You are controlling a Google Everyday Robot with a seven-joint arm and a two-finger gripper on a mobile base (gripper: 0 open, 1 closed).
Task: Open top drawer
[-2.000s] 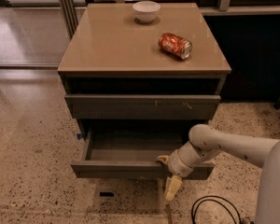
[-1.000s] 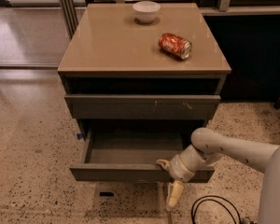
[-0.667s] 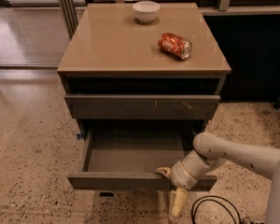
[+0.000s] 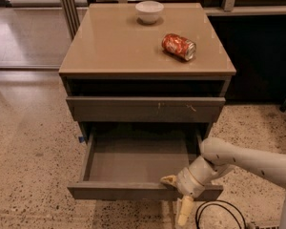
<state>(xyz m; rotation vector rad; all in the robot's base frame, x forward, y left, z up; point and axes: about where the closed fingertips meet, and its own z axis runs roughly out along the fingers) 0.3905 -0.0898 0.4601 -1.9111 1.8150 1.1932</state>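
- the gripper point(image 4: 176, 195) is at the cabinet's front, low down, right of centre, against the front panel of the lower drawer point(image 4: 133, 163).
- it sits across that panel, part above the top edge and part hanging below it toward the floor; whether it grips the panel or only rests on it, i cannot tell.
- the arm point(image 4: 248, 161) is white and comes in from the right of the cabinet, bending at a rounded joint just beside the drawer's right front corner.
- the lower drawer stands pulled well out from the cabinet, its inside bare and grey.
- the top drawer point(image 4: 143, 109) is just above it, in the cabinet's upper front; its grey panel sits flush with the frame, so it is shut, with a few pale scratches right of centre.
- above the top drawer there is a dark open slot under the cabinet's top.
- the cabinet point(image 4: 114, 46) has a smooth tan top.
- a red can point(image 4: 179, 46) lies on its side on the top, toward the right edge.
- a white bowl point(image 4: 149, 11) stands upright at the back of the top, near the middle, well apart from the can.
- a speckled floor point(image 4: 33, 166) lies around the cabinet's base, to the left and front.
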